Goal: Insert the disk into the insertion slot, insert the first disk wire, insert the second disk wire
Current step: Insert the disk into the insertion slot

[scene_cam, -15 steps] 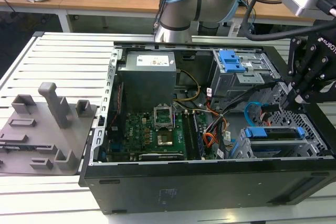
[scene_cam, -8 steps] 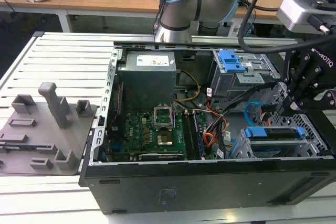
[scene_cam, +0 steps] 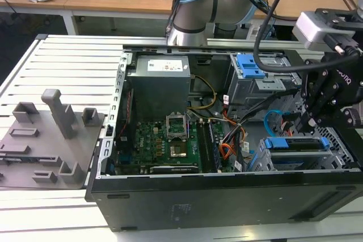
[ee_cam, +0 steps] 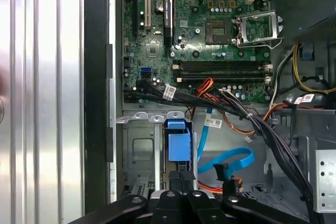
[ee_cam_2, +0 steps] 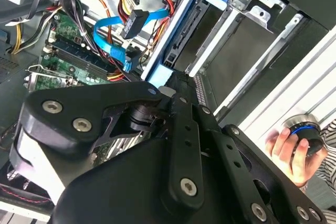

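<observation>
The disk (scene_cam: 295,143) stands on edge in the insertion slot (scene_cam: 260,160), in the corner of the open black case (scene_cam: 227,196) on the exterior view's right. What shows of it is the smooth, bright blue plastic carrier running along its upper edge as a long straight bar, with a narrow dark strip of the drive body beneath; its flat face is hidden between the cage walls. The slot is a low box of thin light-grey sheet metal, punched with holes and folded into upright dividers. The gripper (ee_cam: 180,174), matte black with round screw heads on its jointed links, hangs right over the end of the carrier. In the first wrist view its two straight fingers are drawn together with no gap between them; whether they touch the blue plastic I cannot tell. Beside the slot a flat, glossy blue cable (ee_cam: 231,159) lies in a loop, and a bundle of black wires (ee_cam: 262,129) crosses the edge of the green motherboard (ee_cam: 210,30). Further back stand a taller grey bay with a blue latch (scene_cam: 249,66) and a dull grey power supply box (scene_cam: 157,83). The case lies on a ribbed pale metal table (scene_cam: 68,66). In the second wrist view a hand (ee_cam_2: 286,150) grips a round black knob with a blue ring (ee_cam_2: 307,136)
</observation>
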Action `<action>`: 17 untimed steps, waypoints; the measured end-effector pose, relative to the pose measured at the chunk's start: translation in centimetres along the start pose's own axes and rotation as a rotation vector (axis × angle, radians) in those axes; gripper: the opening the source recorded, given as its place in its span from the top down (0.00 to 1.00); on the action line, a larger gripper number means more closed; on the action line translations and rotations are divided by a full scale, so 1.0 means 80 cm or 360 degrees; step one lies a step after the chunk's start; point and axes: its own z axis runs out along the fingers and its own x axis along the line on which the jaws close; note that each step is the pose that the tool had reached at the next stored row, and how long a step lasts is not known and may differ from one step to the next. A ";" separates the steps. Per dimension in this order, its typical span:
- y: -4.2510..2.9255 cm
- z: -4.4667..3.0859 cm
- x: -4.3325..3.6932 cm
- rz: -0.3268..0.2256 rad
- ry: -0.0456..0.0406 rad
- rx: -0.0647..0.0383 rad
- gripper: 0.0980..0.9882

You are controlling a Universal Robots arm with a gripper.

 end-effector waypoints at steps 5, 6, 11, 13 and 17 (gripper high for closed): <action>-0.0110 0.0020 0.000 0.0000 0.0000 -0.0001 0.99; -0.0124 0.0023 0.000 0.0000 0.0000 -0.0001 0.99; -0.0153 0.0072 0.000 0.0000 0.0000 -0.0001 0.99; -0.0158 0.0105 0.000 0.0000 0.0000 -0.0001 0.99; -0.0166 0.0143 0.000 0.0000 0.0000 -0.0001 0.99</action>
